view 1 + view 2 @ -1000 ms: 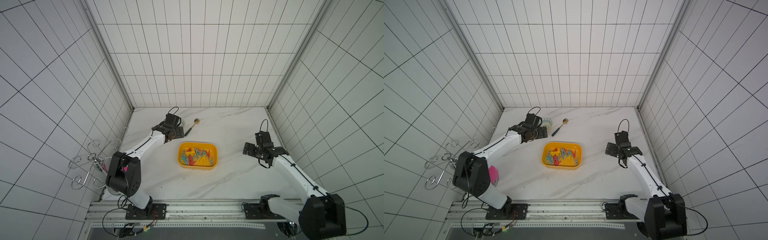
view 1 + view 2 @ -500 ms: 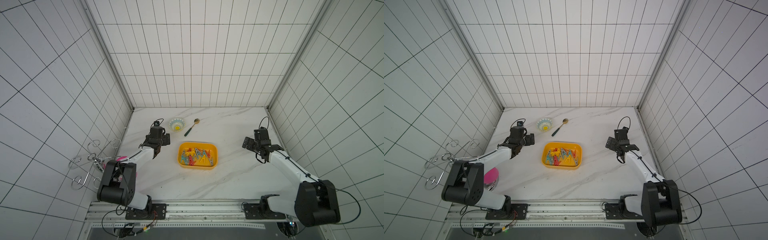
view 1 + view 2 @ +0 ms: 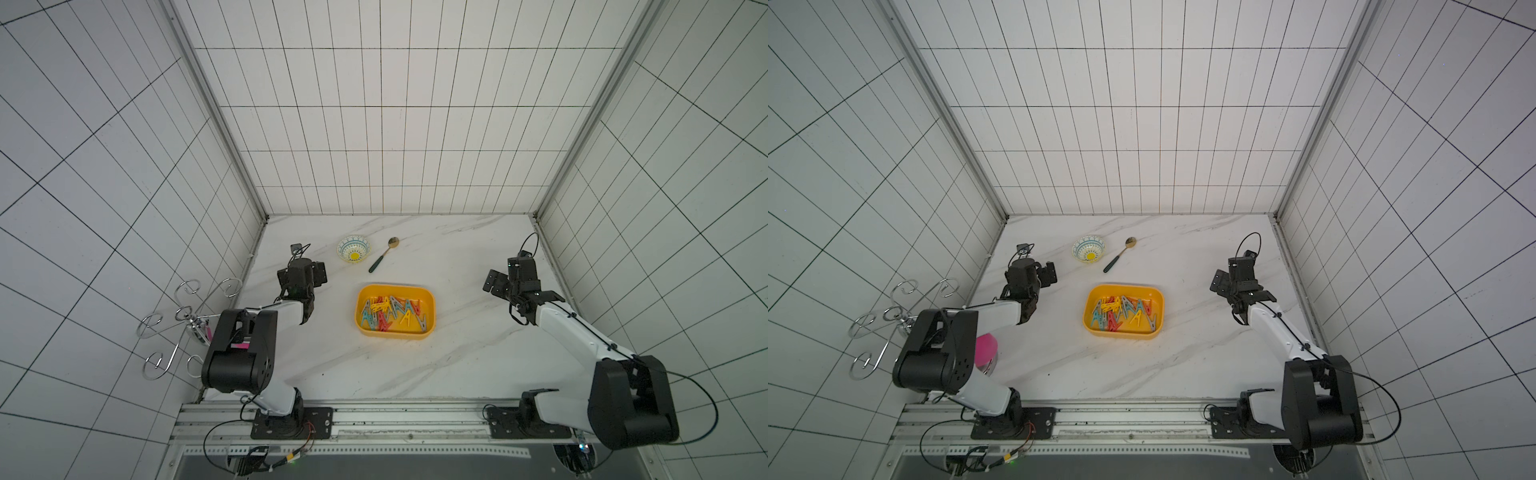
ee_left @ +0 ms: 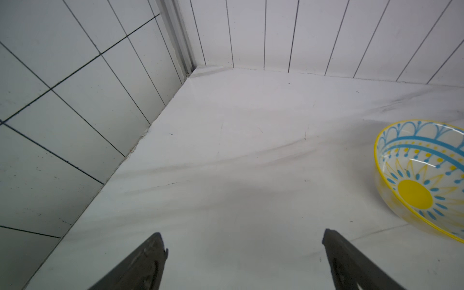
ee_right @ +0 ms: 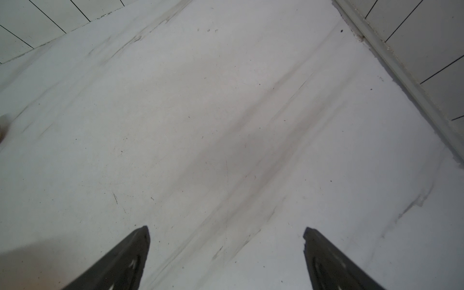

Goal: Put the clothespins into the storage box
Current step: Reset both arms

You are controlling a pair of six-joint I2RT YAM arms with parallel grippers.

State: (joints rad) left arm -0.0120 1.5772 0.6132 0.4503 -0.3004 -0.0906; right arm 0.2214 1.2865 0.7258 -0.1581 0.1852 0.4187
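The yellow storage box (image 3: 394,335) (image 3: 1124,335) sits mid-table with several red, yellow, teal and grey clothespins (image 3: 388,318) (image 3: 1121,313) lying inside it. I see no clothespin on the table outside it. My left gripper (image 3: 302,271) (image 3: 1034,270) hovers left of the box, near the left wall, open and empty (image 4: 242,237) over bare marble. Right of the box, near the right wall, my right gripper (image 3: 519,286) (image 3: 1241,284) is also open with nothing between its fingers (image 5: 226,232).
A small patterned bowl (image 3: 353,249) (image 4: 421,180) and a green-handled gold spoon (image 3: 381,257) lie behind the box. A wire rack (image 3: 183,324) and a pink object (image 3: 985,349) stand at the left, beside the left arm's base.
My left gripper has drawn back from over the bowl, leftward and toward the front, uncovering the bowl. The right gripper shifted slightly toward the back. Both stayed open.
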